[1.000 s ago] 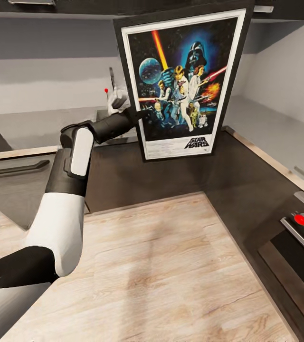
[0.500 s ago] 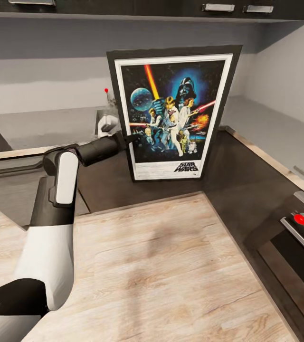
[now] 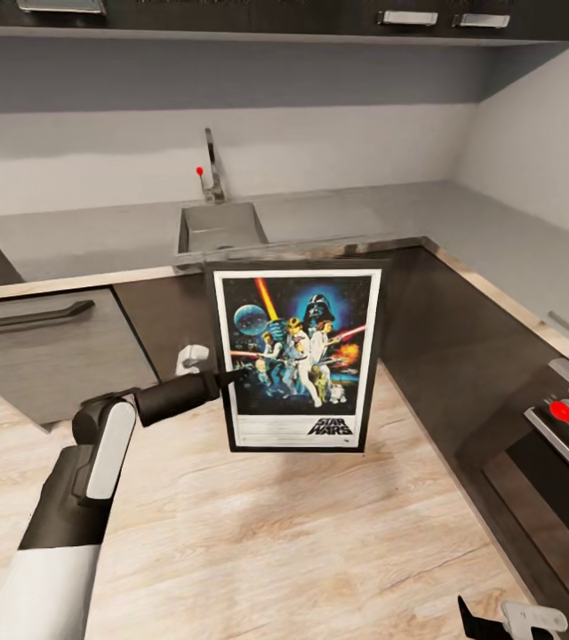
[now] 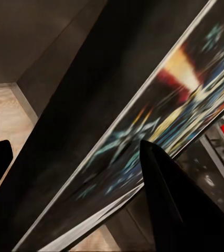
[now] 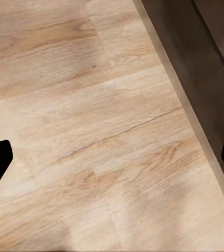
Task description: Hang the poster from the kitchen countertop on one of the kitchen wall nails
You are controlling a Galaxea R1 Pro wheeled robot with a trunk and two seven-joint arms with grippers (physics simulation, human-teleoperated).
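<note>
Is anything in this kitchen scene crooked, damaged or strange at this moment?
Nothing looks damaged or spilled. The poster is held upright by its side edge in the left gripper, in front of the dark cabinets and below the countertop, not near the wall.

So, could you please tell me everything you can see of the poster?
The poster is an upright rectangle with a thin black frame, white border and dark blue film artwork, "STAR WARS" printed near its bottom. The left gripper clamps its left edge, holding it off the wooden floor, in front of the dark cabinets, below the kitchen countertop.
</note>
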